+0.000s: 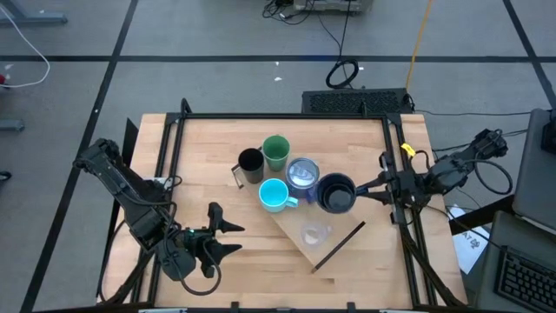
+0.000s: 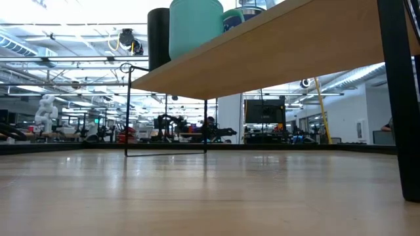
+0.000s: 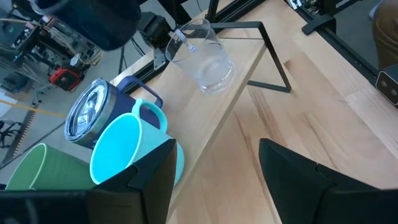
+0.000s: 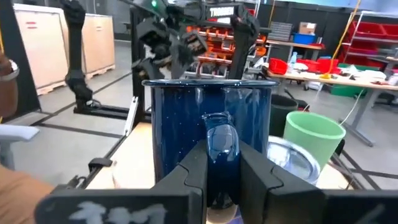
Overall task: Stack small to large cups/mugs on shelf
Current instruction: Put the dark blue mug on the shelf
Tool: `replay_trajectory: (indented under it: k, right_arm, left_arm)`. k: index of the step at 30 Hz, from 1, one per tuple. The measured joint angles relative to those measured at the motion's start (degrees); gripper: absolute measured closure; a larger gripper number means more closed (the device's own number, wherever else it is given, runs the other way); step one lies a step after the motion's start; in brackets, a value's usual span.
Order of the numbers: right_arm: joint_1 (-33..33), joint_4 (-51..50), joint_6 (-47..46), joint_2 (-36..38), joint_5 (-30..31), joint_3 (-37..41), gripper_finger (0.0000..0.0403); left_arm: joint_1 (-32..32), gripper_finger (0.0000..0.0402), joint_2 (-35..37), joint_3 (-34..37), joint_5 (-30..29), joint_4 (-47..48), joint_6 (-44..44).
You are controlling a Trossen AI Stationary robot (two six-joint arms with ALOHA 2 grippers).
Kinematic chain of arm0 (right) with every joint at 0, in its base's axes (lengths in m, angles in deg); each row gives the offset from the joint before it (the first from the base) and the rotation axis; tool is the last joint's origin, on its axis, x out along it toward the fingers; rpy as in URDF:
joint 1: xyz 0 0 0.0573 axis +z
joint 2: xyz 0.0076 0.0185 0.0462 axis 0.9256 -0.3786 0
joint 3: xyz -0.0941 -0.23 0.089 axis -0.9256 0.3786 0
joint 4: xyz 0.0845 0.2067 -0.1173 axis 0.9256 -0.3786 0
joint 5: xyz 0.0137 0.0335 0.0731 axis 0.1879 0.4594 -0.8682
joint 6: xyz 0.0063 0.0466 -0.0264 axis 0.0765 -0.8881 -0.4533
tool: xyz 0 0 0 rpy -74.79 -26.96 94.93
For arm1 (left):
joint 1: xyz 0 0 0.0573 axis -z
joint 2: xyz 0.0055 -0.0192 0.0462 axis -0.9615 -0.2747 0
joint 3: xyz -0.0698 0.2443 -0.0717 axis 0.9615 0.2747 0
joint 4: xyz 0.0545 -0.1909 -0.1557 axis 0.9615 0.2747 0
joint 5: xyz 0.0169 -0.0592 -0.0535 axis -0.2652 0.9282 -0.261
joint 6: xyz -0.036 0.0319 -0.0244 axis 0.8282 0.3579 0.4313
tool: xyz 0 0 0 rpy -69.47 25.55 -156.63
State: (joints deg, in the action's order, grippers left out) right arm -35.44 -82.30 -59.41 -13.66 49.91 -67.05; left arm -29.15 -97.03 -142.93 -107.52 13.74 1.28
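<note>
The light-wood shelf [image 1: 339, 233] lies diagonally on the table, raised on dark brackets. On it stand the black cup [image 1: 250, 164], green cup [image 1: 276, 150], lidded bluish-purple tumbler [image 1: 302, 173], cyan mug [image 1: 274, 195] and clear glass cup [image 1: 314, 233]. My right gripper [image 1: 372, 186] is shut on the navy mug [image 1: 336, 193] at the shelf's right edge. My left gripper [image 1: 228, 239] hovers open near the table's near-left side, pointing at the shelf. The left wrist view shows the cyan mug [image 3: 124, 149], tumbler [image 3: 90, 112], green cup [image 3: 34, 171] and glass cup [image 3: 202, 59]. My right gripper pinches the navy mug's handle [image 4: 221, 138] between its two fingers [image 4: 194, 171]. The fingers come in level from the table's right side. The mug stays upright with its mouth up. Its base is hidden, so I cannot tell whether it stands on the shelf.
The wooden table [image 1: 200, 156] has a black frame along its edges. The low view looks under the shelf [image 2: 275, 59], past a bracket leg [image 2: 400, 98]. Bare shelf surface lies around the glass cup, toward the near-right end with its dark bracket [image 1: 339, 246].
</note>
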Motion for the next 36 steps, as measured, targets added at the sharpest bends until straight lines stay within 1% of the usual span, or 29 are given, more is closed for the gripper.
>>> replay_trajectory:
  k: [5,10,12,19,29,36]
  right_arm:
    - [0.0,0.0,-0.6,3.4,-0.2,4.3,0.0362]
    - [0.0,0.0,-1.9,5.8,2.7,7.6,0.0362]
    - [0.0,0.0,-2.0,6.5,2.8,8.6,0.0362]
    - [0.0,0.1,-2.1,8.4,2.6,10.7,0.0361]
    - [0.0,0.0,-6.0,11.1,2.6,16.0,0.0361]
    - [0.0,-0.8,-7.8,11.2,2.5,16.8,0.0361]
  left_arm:
    - [0.0,0.0172,0.0,0.0,0.0,0.0,0.0]
    - [0.0,0.0172,0.0,0.0,0.0,0.0,0.0]
    - [0.0,0.0172,0.0,0.0,0.0,0.0,0.0]
    - [0.0,0.0172,0.0,0.0,0.0,-0.1,0.0]
    - [0.0,0.0172,0.0,0.0,0.0,-0.1,-0.3]
    - [0.0,0.0172,0.0,0.0,0.0,-0.2,-0.3]
